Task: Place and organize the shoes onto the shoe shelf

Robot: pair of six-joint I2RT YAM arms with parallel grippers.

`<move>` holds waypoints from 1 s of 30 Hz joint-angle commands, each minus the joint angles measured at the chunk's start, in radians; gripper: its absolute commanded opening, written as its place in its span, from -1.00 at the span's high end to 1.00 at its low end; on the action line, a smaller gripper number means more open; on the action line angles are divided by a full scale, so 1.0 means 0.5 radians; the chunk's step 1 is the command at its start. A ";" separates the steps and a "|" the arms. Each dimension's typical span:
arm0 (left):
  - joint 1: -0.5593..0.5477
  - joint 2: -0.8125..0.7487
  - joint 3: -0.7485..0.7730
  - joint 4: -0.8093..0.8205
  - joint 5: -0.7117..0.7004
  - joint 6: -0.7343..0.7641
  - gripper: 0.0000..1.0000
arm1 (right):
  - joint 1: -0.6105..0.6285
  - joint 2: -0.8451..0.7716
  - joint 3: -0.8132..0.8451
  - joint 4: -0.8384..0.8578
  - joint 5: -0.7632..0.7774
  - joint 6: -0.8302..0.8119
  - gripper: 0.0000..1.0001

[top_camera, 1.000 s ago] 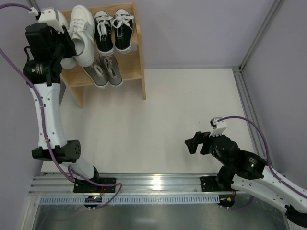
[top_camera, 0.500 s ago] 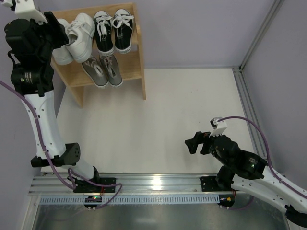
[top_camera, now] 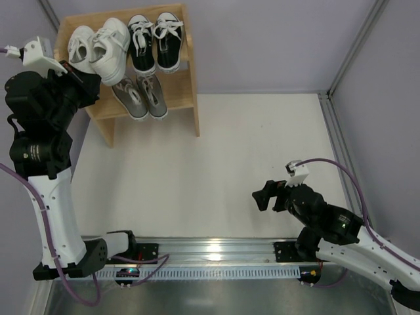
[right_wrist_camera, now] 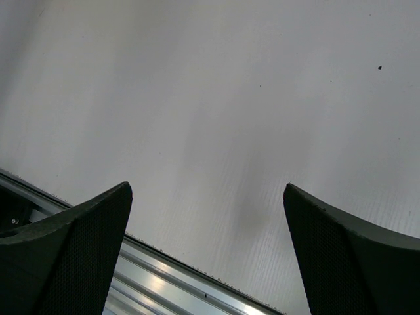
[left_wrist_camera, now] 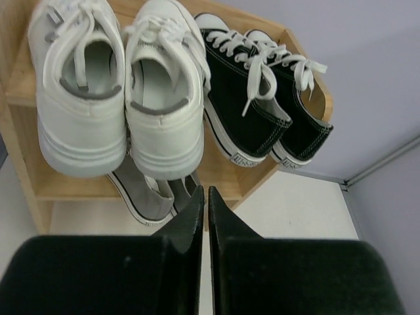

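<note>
Left pincer (left_wrist_camera: 205, 197): fingers pressed together, nothing held. It hangs just in front of the shoe shelf (top_camera: 186, 98), which stands at the far left corner of the table (top_camera: 236, 144).

Upper tier: white pair (top_camera: 98, 47) at left, black pair (top_camera: 155, 41) at right, side by side, heels toward the front.

Lower tier: grey pair (top_camera: 139, 97), partly covered from above by the white pair.

Right pincer (right_wrist_camera: 207, 190): fingers spread wide, nothing between them. It hovers over the table near the front rail, well apart from the shelf.
</note>
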 commanded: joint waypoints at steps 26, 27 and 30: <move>0.000 -0.046 -0.621 0.578 -0.690 0.259 0.99 | 0.003 0.177 0.116 -0.070 0.145 0.131 -0.95; 0.003 -0.028 -0.612 0.585 -0.705 0.280 1.00 | 0.003 0.180 0.110 -0.070 0.148 0.134 -0.95; 0.000 0.046 -0.587 0.618 -0.751 0.326 1.00 | 0.003 0.192 0.112 -0.066 0.151 0.152 -0.95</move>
